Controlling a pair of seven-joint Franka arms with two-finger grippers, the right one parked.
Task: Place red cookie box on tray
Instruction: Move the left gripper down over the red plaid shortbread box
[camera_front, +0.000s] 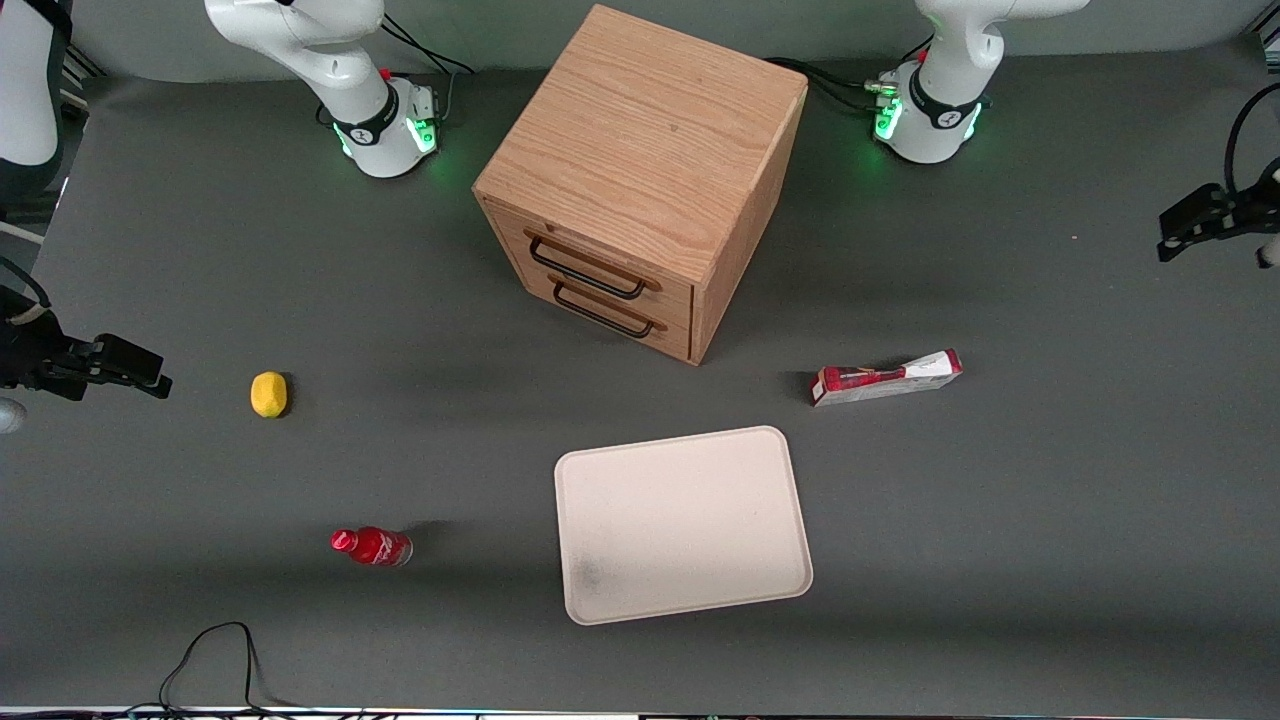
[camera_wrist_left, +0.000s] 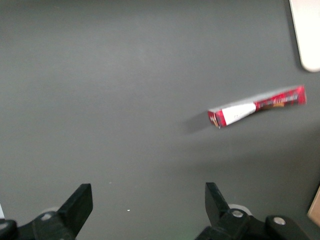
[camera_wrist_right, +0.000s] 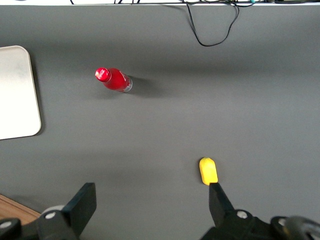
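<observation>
Hand (camera_wrist_left: 145, 210) wide open, empty, well above worktop | red cookie box (camera_front: 886, 377) flat, near tray (camera_front: 683, 590) corner, apart | risk: slim carton may skid if I close off-centre.

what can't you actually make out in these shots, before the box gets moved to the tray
- Printed text on the long red cookie box with a white end: too small in the front view, blurred in the left wrist view.
- Flat cream-white tray: only a corner shows in the left wrist view, cut off by the edge.
- Wooden drawer cabinet: drawers shut, contents hidden.
- Left end effector: open above bare table; in the front view it is partly cut off by the edge.
</observation>
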